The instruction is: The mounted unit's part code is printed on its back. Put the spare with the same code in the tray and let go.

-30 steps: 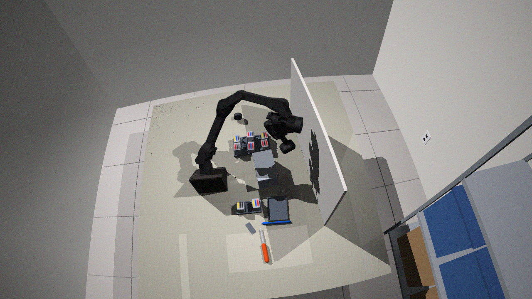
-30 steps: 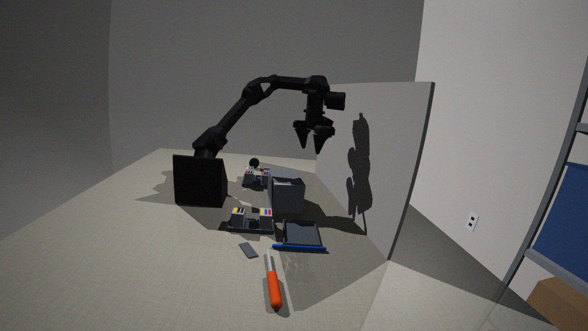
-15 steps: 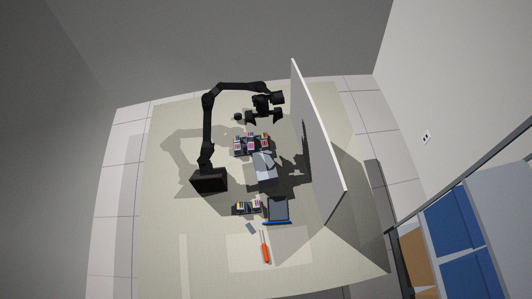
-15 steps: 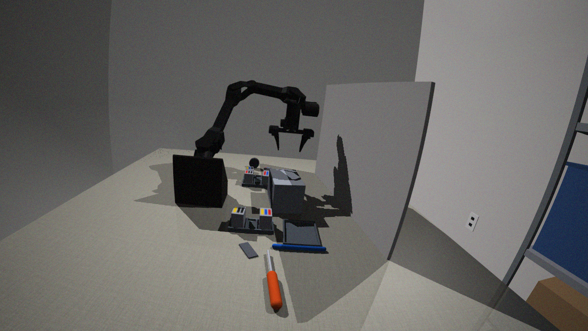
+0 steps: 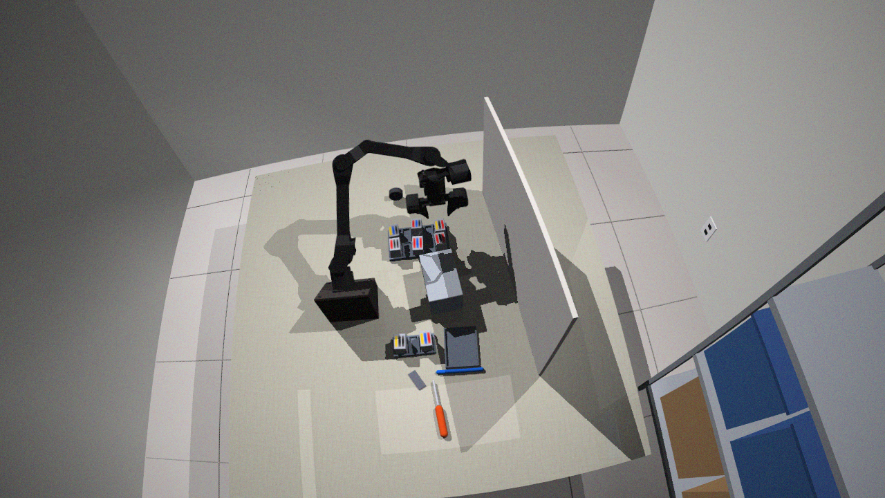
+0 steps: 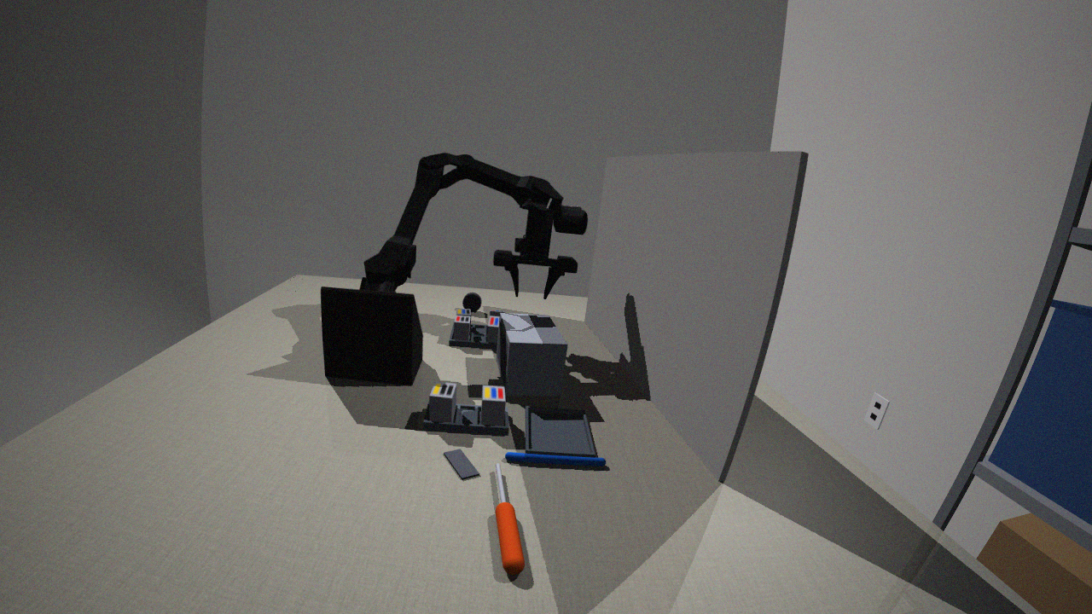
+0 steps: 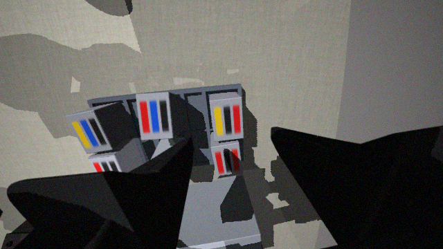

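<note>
The mounted unit (image 5: 442,284) (image 6: 536,370) (image 7: 204,204) is a grey box; its back and printed code are hidden now. Beyond it, spares with striped tops stand in a dark rack (image 7: 221,88). In the wrist view they include a yellow-black-red spare (image 7: 227,119), a red-black-red spare (image 7: 219,162), a red-blue-black spare (image 7: 154,116) and a yellow-blue-black spare (image 7: 90,133). The dark tray (image 5: 462,348) (image 6: 560,437) is empty, on the unit's near side. My gripper (image 5: 438,215) (image 6: 531,297) (image 7: 232,137) is open and empty, above the far rack's right end, near the yellow-black-red spare's line.
A tall panel (image 5: 525,229) (image 6: 694,305) stands right of the gripper. A near rack holds a yellow-black-black spare (image 5: 400,342) and a yellow-blue-red spare (image 5: 426,339). A screwdriver (image 5: 440,420) (image 6: 509,534), a grey plate (image 5: 417,379) and a black round piece (image 5: 395,194) lie about.
</note>
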{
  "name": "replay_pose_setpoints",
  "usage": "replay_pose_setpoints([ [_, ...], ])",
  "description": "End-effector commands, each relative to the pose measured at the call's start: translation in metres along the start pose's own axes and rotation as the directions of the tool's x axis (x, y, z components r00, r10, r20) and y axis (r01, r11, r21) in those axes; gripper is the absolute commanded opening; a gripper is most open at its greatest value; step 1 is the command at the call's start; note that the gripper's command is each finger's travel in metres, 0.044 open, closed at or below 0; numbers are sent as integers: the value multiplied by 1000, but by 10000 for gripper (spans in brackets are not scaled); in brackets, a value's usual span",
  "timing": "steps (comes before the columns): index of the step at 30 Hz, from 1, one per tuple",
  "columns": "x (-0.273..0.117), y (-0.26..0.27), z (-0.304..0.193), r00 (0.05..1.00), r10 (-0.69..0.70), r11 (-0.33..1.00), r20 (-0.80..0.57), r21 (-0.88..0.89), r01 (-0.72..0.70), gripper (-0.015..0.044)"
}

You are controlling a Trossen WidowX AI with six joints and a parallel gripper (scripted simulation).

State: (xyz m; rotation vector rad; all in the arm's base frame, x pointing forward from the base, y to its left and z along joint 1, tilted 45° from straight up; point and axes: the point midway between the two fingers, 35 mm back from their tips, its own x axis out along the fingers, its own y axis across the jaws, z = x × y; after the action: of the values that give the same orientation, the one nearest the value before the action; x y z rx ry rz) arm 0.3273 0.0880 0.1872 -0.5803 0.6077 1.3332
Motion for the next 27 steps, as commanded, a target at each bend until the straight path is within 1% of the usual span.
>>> replay_pose_setpoints([
  [1, 2, 0, 0, 1000, -5, 1000, -2, 1, 5, 300],
  [27, 40, -3, -1, 1000, -5, 1000, -4, 0, 5, 300],
])
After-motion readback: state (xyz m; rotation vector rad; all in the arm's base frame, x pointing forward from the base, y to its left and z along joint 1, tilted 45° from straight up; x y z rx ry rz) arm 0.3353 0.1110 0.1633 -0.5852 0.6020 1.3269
